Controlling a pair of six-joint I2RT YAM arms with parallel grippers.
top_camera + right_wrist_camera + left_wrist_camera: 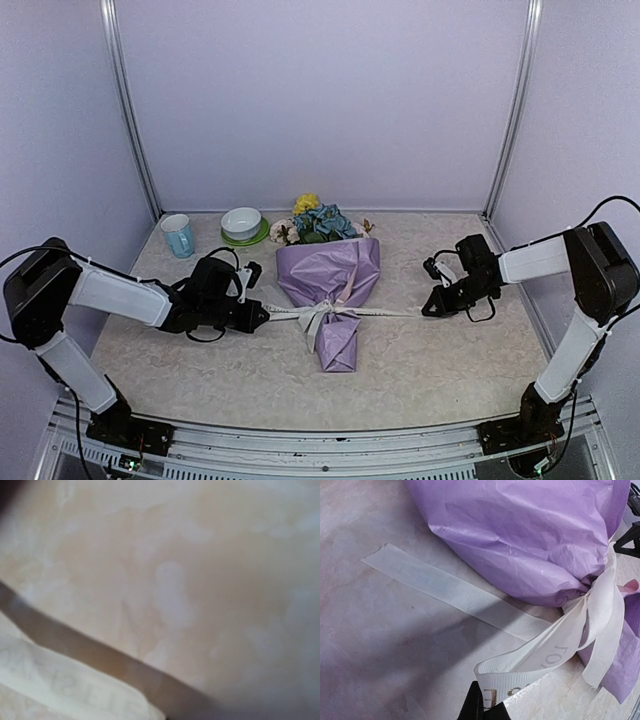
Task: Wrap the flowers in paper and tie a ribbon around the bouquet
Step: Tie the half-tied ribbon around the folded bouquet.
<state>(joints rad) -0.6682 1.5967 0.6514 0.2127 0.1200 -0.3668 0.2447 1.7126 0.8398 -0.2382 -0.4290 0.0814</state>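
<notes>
The bouquet lies in the middle of the table, a cone of lilac paper (330, 275) with the flowers (318, 222) poking out at its far end. The cream ribbon (322, 312) is knotted round its narrow waist and stretches out to both sides. My left gripper (262, 317) is shut on the left strand; in the left wrist view its black fingertips (475, 707) pinch a printed fold of ribbon (545, 655) beside the paper (530, 535). A loose ribbon tail (445, 590) lies flat on the table. My right gripper (428, 308) is shut on the right strand, which shows blurred in the right wrist view as the ribbon (65, 685).
A blue mug (178, 236) and a white bowl on a green saucer (243, 224) stand at the back left, near the flower heads. Lilac walls with metal posts (132, 110) close the table in on three sides.
</notes>
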